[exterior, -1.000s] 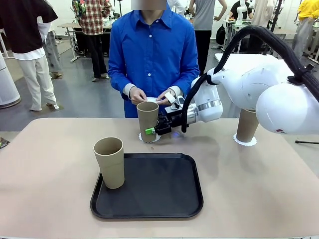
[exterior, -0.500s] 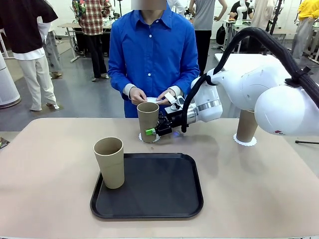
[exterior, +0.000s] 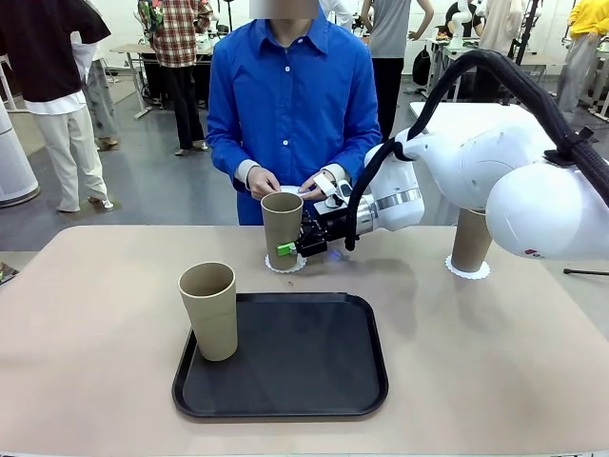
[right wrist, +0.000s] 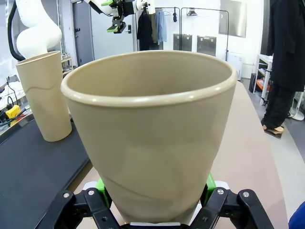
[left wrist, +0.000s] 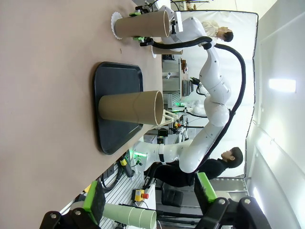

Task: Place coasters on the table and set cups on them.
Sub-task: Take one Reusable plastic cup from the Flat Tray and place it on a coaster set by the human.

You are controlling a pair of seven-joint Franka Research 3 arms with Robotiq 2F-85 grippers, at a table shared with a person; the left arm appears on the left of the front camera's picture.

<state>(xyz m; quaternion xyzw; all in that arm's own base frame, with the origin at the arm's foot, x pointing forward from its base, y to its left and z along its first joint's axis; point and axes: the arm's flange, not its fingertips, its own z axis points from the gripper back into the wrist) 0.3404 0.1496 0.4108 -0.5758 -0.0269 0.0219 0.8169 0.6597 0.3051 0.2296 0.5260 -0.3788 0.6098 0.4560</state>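
Observation:
My right gripper (exterior: 290,249) is shut on a khaki cup (exterior: 282,228) whose base meets a white coaster (exterior: 284,265) on the far side of the table (exterior: 95,286). In the right wrist view that cup (right wrist: 152,129) sits between the green pads (right wrist: 209,182). A second cup (exterior: 471,238) stands on its own coaster (exterior: 468,271) at the far right. The third cup (exterior: 209,309) stands on the black tray (exterior: 304,362). The person's hands hold another coaster (exterior: 293,191) just behind the held cup. My left gripper (left wrist: 150,198) hangs open and empty, high off the table.
The black tray takes up the near middle of the table. The person in a blue shirt (exterior: 290,95) stands at the far edge, hands close to my right gripper. The table's left side and near right side are bare.

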